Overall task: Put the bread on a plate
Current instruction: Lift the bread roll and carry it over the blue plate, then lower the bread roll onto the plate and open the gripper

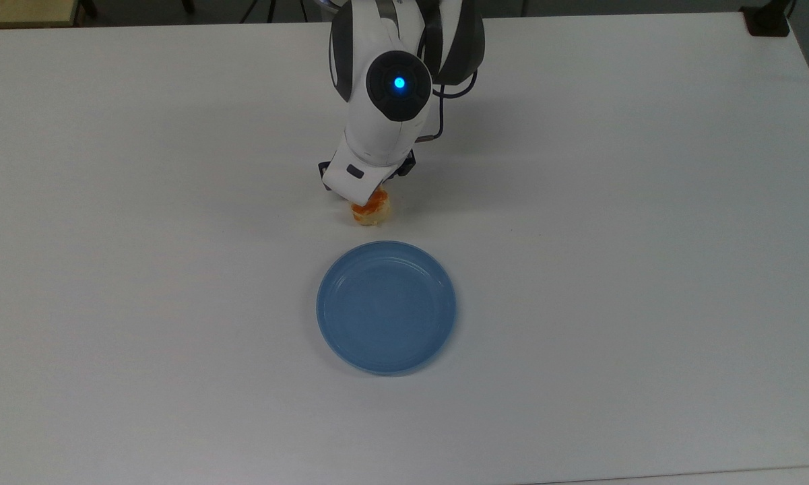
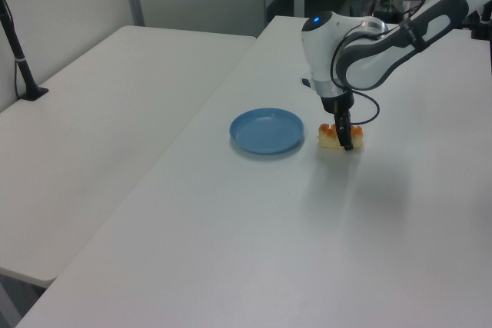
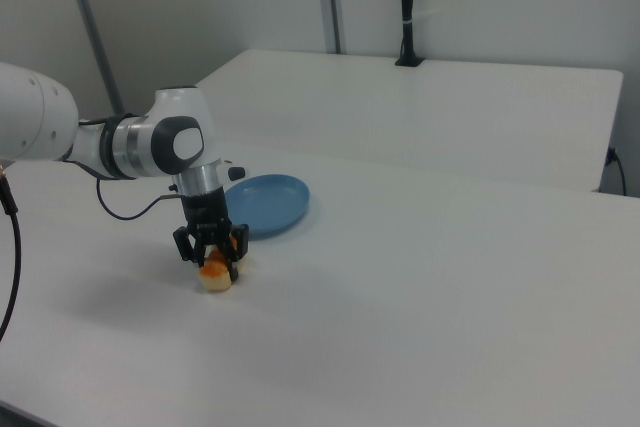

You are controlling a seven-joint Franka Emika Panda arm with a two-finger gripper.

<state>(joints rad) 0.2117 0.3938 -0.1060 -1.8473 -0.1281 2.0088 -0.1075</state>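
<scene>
The pincer [image 3: 210, 258] was down over the bread [image 3: 214, 274], fingers straddling its sides, whether gripping I could not tell. The bread lay on the white bench [image 3: 420, 297], just beside the blue plate [image 3: 264, 203], not touching it.
</scene>
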